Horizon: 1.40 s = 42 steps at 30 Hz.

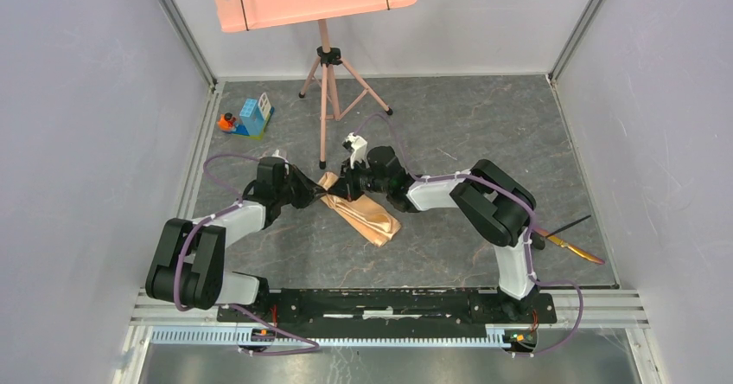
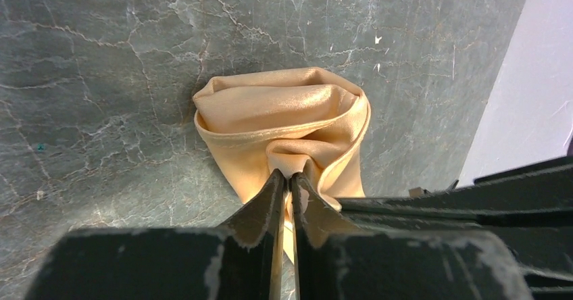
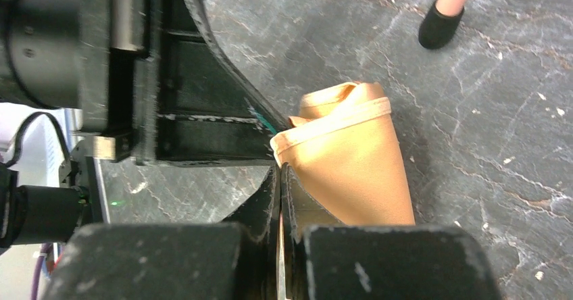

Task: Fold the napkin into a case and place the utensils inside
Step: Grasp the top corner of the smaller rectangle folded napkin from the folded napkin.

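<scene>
Item 1, nearest: slim black and gold-orange utensils [image 1: 570, 239], lying on the grey marbled bench [image 1: 467, 133] beside my right arm's base, well apart from the cloth.

Item 2: shiny peach-orange satin napkin [image 1: 373, 220], folded to a narrow oblong. Its long axis slants from near-right to far-left.

Item 3: left pincer [image 2: 285, 182], at the oblong's far-left end, jaws closed to a slit on a bunched fold.

Item 4: right pincer [image 3: 280, 171], at the same end on the opposite side, jaws flat together. I judge the hem is caught at their tips.

Note: both pincers crowd one end. The cutlery lies rightward, so my right arm is the nearer for fetching it.

Item 5, farthest: salmon-pink tripod music-stand [image 1: 327, 99].
</scene>
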Motion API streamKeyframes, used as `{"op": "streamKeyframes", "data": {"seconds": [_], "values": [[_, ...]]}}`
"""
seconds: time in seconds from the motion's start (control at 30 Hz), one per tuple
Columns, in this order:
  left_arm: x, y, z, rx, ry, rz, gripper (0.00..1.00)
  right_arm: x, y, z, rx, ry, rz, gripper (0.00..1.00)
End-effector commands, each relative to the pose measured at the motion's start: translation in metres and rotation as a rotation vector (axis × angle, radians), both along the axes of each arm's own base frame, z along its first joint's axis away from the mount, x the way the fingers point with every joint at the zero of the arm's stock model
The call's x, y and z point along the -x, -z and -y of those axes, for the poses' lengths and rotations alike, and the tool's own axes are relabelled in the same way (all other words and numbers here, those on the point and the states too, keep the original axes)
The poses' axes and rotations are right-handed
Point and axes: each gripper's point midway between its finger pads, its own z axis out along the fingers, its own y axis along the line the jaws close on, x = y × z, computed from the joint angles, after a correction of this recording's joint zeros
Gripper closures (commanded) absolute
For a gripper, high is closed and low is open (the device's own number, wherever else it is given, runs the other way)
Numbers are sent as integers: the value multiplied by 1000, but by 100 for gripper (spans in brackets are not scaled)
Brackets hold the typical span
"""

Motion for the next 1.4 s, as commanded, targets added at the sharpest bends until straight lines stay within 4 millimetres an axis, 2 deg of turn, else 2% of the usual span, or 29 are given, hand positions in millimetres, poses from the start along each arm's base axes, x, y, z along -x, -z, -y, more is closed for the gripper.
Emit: {"op": "streamKeyframes", "data": {"seconds": [0.0,0.07,0.4,0.8,0.93,1.07,1.2,1.37], "values": [[-16,-15,0,-1,-11,56,87,-3,18,-3,37,-13,37,100],[-16,-13,1,2,-6,48,88,-6,24,-4,56,-18,48,100],[-14,-11,1,0,-3,38,89,-13,32,-3,101,-36,111,82],[-13,-10,0,-5,-6,30,93,-20,22,0,140,-41,188,60],[-11,-9,-2,-16,-7,27,93,-21,12,0,138,-45,203,55],[-10,-6,-2,-24,0,15,93,-19,-7,1,125,-51,218,50],[-9,-6,-3,-34,5,9,86,-23,-19,18,156,-29,241,44],[-4,-18,-9,-72,8,32,70,-21,-16,46,189,-25,235,41]]}}
